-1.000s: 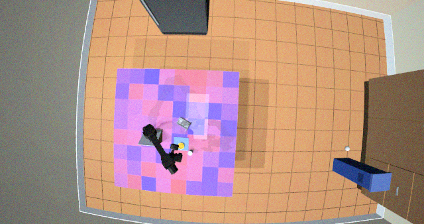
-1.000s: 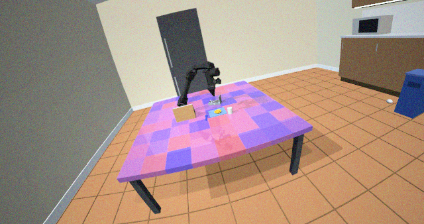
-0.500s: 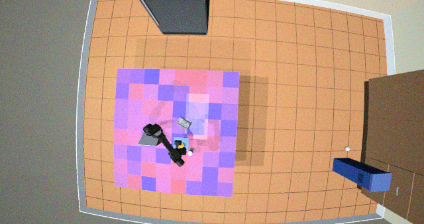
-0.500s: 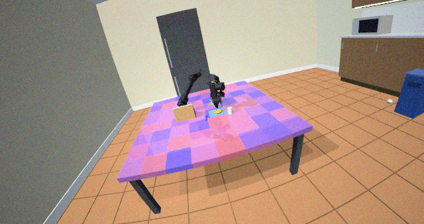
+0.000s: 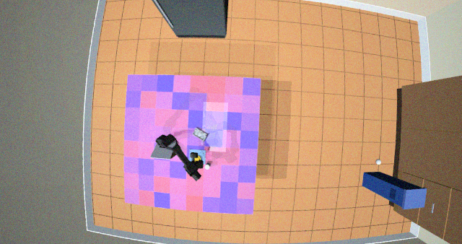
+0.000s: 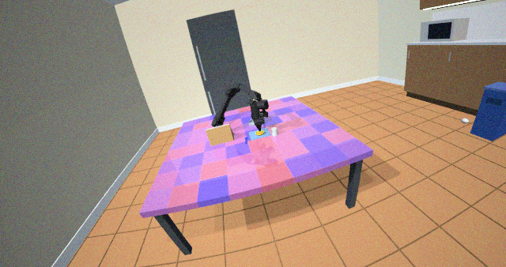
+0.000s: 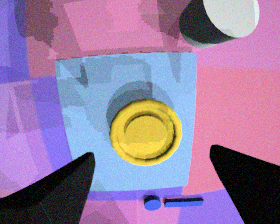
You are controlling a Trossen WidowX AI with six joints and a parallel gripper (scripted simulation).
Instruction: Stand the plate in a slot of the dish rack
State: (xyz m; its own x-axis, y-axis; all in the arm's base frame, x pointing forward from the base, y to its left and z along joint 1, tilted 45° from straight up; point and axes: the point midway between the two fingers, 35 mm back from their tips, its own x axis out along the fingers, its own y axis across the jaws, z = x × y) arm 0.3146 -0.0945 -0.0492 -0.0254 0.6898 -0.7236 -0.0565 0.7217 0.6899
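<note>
The yellow round plate [image 5: 197,159] [image 6: 259,133] [image 7: 146,132] lies flat on a light blue mat [image 5: 202,152] [image 6: 253,137]. My gripper [image 7: 153,155] is open and points down above the plate. In the wrist view its fingertips stand wide apart, to the left and right of the plate's near part, with nothing between them. The arm partly hides the mat and plate in the top view. The grey dish rack [image 5: 201,133] stands behind the mat; in the exterior view the arm partly covers it, and its slots are too small to make out.
A white cup [image 5: 207,167] [image 6: 274,131] [image 7: 231,15] stands close to a corner of the mat. A box-like block with a tan side [image 6: 220,135] stands near the arm's base. A small blue disc [image 7: 152,203] and a blue bar [image 7: 184,202] lie beside the mat's near edge.
</note>
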